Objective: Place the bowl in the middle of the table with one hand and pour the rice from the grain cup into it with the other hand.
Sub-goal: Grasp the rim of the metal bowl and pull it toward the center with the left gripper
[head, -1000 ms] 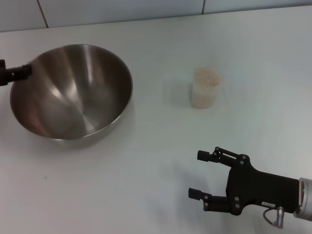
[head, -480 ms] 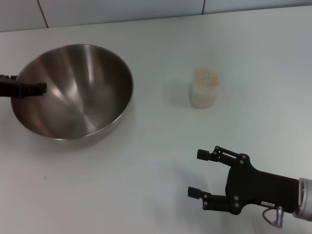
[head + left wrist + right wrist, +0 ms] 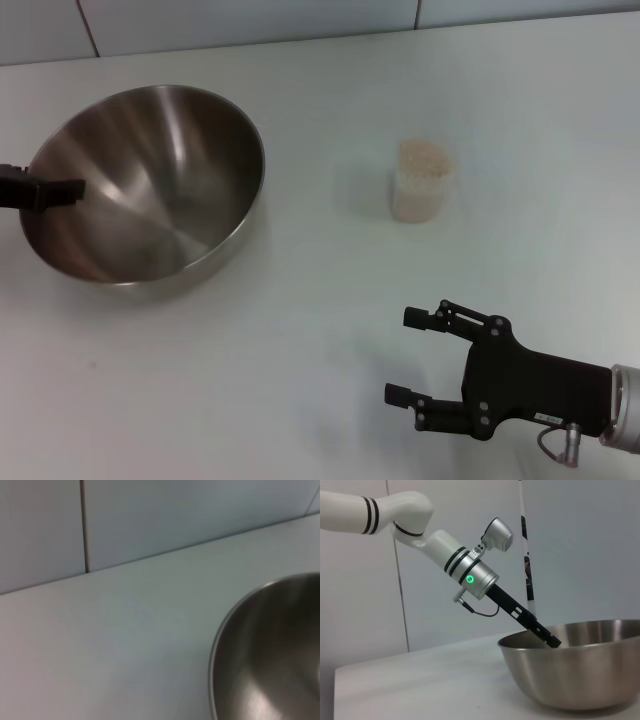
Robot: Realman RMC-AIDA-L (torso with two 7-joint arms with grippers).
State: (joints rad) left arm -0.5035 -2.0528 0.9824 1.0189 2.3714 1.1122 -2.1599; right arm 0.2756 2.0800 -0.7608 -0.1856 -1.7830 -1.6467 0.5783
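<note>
Head view: left end effector closing on bowl rim; right end effector released.

The left tool reaches over the rim of the bowl.

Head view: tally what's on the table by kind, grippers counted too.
Steel bowl: 1
Grain cup filled with rice: 1
Grippers: 2, the left gripper at the bowl's rim, the right gripper open over the table
Total: 4
</note>
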